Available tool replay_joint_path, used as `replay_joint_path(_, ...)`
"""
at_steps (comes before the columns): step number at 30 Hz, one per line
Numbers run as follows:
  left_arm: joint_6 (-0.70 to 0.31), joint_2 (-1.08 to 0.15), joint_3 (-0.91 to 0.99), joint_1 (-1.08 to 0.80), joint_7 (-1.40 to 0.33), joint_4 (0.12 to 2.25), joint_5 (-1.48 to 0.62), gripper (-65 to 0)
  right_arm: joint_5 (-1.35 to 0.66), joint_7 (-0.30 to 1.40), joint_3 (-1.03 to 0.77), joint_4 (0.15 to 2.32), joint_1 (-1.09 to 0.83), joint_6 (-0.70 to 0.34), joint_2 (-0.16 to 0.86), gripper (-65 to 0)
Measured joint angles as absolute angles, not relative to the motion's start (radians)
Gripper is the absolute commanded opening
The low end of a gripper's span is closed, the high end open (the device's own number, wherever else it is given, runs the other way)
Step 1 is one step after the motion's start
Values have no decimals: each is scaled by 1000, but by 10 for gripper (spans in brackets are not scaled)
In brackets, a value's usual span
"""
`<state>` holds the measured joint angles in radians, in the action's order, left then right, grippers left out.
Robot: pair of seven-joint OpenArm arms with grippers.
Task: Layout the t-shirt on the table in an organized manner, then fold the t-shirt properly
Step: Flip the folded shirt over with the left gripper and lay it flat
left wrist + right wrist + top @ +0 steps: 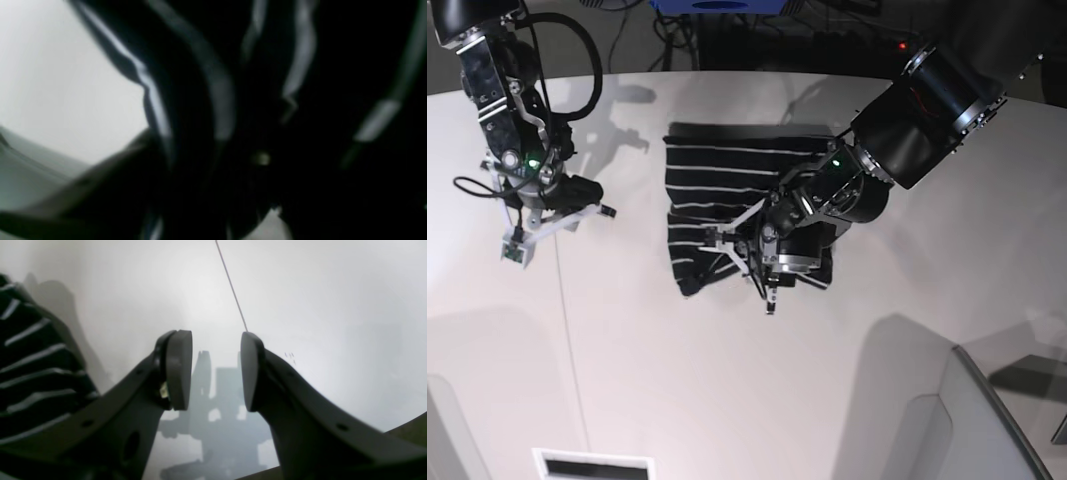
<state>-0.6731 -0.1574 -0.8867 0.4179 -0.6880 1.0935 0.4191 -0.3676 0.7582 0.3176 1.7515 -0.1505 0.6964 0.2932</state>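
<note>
The t-shirt [727,185], dark with thin white stripes, lies folded into a rough rectangle on the middle of the white table [727,380]. My left gripper [739,270] hangs over the shirt's near edge with its fingers spread apart. In the left wrist view blurred striped cloth [267,83] fills most of the picture beside one finger [83,190], against the table [50,83]. My right gripper [216,370] stands open and empty above bare table [317,306], with the shirt [33,373] off to its side. In the base view the right gripper [599,200] is left of the shirt, apart from it.
A thin dark seam [567,320] runs down the tabletop and also shows as a seam line [232,286] ahead of the right gripper. A grey panel [987,420] stands at the near right corner. A slot [592,465] sits at the near edge. Cables [727,30] lie beyond the far edge.
</note>
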Motion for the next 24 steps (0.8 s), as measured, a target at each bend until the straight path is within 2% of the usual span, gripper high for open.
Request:
replay_joint_path(2,-680,-156,-886,413,-677,1118,418,-260,-368,758,318,1752,-150,696,293,-428)
replay_joint_path(5,-686,-157,-885,406,-680,1155,400,-209,-368,759,318,1752,-150,696,293,-428)
replay_joint_path(10,-706,-163,-887,421,-730,1221,385,-133,-368,759,318,1752,-150,696,293,-428)
replay_joint_path(14,-705,-164,-887,447,-791,1288,377,-104,-368,759,319,1752,-151,696,293,-428)
replay_joint_path(18,-704,-173,-886,453,-820,1359,384,-104,-368,759,319,1752,-151,696,293,-428)
replay_joint_path(21,-707,-199,-825,434,-833,1461,365,-138,-367,757,319,1755,-173,697,287,-429)
replay_joint_path(23,-707,-198,-746,420,-908,1536,366,-219,-367,756,321,1788,-202,703,274,-465)
replay_joint_path(24,-706,-196,-700,412,-928,1576,375,-295,-372,757,326,1813,-213,694,268,-507)
